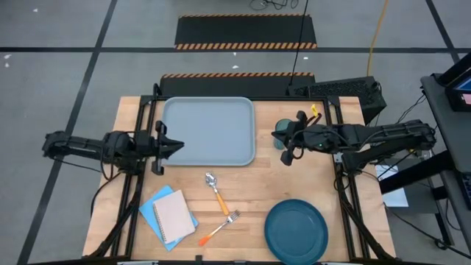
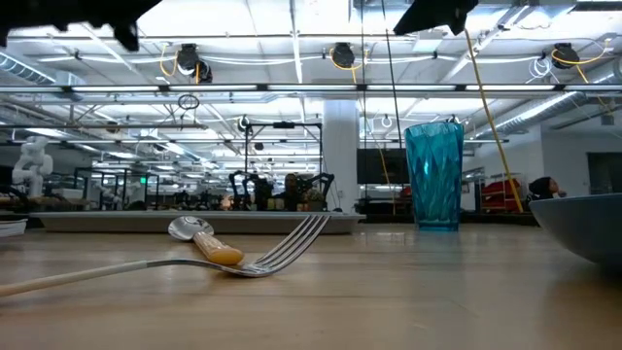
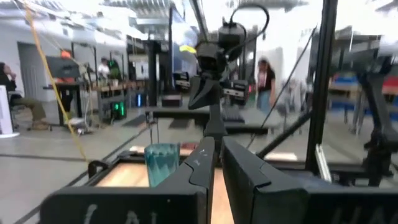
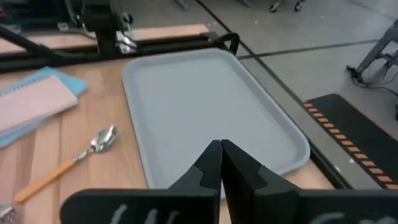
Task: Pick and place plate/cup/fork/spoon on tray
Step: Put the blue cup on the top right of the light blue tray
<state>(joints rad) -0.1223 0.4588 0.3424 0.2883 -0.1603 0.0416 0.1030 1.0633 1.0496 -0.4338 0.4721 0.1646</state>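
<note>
The grey-blue tray (image 1: 208,131) lies at the far middle of the table. The teal cup (image 2: 433,175) stands upright on the table right of the tray and also shows in the left wrist view (image 3: 163,163). The spoon (image 1: 215,190) and the fork (image 1: 219,228) lie on the wood nearer the front, and the teal plate (image 1: 296,230) lies at the front right. My right gripper (image 1: 280,134) is shut and empty, high above the cup and pointing at the tray (image 4: 211,106). My left gripper (image 1: 178,146) is shut and empty over the tray's left rim.
A blue-and-white notebook (image 1: 169,215) lies at the front left. Bare wood shows between the tray and the cutlery. Black frame rails run along the table's left and right sides.
</note>
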